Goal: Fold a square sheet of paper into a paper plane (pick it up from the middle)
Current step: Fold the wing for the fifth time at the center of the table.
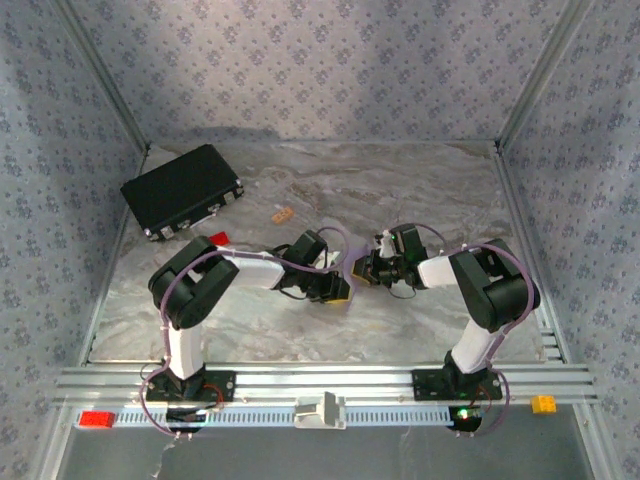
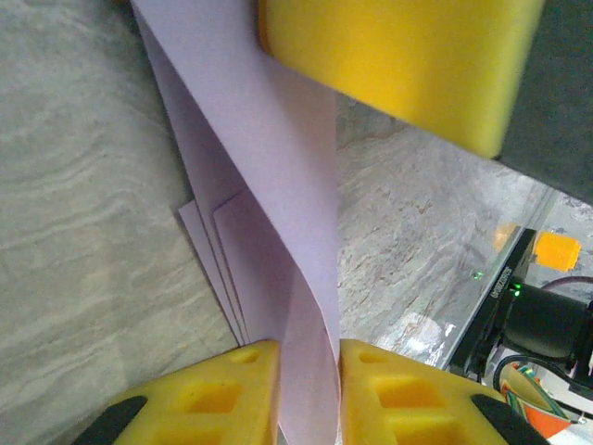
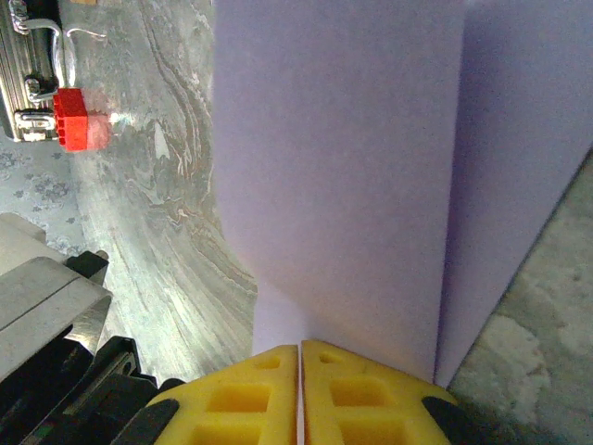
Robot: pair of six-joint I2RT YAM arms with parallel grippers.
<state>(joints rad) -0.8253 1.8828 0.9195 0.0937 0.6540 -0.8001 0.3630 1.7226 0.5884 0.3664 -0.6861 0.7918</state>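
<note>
Right gripper (image 3: 300, 348): clenched on one edge of the lilac paper sheet (image 3: 343, 167). You are holding the sheet at mid-table between both grippers, its folded layers stacked. I judge this keeps the crease lined up. Left gripper (image 2: 309, 345): the sheet runs between its fingers, but I cannot tell whether it is pinched. Beyond lie the red block (image 1: 218, 238), tan block (image 1: 282, 214) and black case (image 1: 182, 188), all well apart from the fold.

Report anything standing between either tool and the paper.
Nothing visible does. The right tool is shut on the paper, and the paper also runs between the fingers of the left tool.
</note>
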